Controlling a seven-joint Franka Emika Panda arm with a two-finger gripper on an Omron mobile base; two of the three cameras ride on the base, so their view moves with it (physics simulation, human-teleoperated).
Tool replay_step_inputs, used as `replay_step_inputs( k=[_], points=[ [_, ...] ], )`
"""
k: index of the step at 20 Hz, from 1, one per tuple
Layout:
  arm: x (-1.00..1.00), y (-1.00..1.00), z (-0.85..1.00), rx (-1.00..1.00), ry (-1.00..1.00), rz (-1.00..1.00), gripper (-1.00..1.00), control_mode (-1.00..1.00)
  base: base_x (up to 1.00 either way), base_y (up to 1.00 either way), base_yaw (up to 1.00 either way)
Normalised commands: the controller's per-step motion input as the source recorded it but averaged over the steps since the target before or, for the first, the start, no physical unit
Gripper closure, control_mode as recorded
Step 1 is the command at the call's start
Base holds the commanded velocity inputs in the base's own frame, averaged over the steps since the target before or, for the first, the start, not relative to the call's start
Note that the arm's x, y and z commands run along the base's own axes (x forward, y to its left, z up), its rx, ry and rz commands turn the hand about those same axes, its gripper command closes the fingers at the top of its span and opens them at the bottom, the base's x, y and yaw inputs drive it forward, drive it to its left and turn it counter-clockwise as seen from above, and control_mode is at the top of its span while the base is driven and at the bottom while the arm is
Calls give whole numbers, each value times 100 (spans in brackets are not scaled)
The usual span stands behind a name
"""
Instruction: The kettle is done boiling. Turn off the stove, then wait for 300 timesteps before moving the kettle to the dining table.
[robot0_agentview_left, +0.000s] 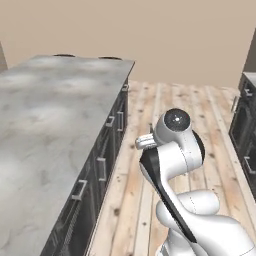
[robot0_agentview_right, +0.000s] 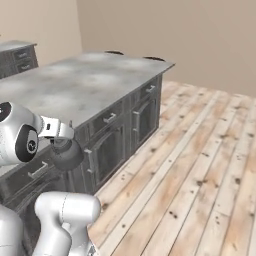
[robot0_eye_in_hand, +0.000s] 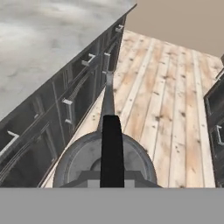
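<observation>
Marble dining table (robot0_agentview_left: 45, 125) on plank floor (robot0_agentview_right: 200, 165)

1 kettle (robot0_eye_in_hand: 105, 159), dark grey, w/ 1 black arched handle (robot0_eye_in_hand: 112, 148) and 1 spout (robot0_eye_in_hand: 108, 98). 1 dining table (robot0_agentview_left: 45, 130), marble-patterned top. 2 black round stools (robot0_agentview_right: 114, 52), seen as 2 dark rims past far edge of table in both base views. 1 robot arm (robot0_agentview_left: 175, 150). 1 wood plank floor (robot0_agentview_right: 200, 165). 1 further dark cabinet unit (robot0_agentview_left: 245, 130) across aisle, plus 1 more (robot0_agentview_right: 20, 57) at far left in right base view. Drawer handles on table fronts: several, exact no. unclear.
</observation>
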Motion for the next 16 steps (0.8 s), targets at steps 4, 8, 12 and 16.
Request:
replay_step_inputs(
  k=[4, 8, 12, 16],
  points=[
    [0, 0, 0, 0, 0, 0, 100, 100, 87, -61, 22],
    [0, 0, 0, 0, 0, 0, 100, 100, 83, -63, 21],
    [0, 0, 0, 0, 0, 0, 100, 100, 78, -66, 21],
    [0, 0, 0, 0, 0, 0, 100, 100, 77, -73, 22]
  ],
)
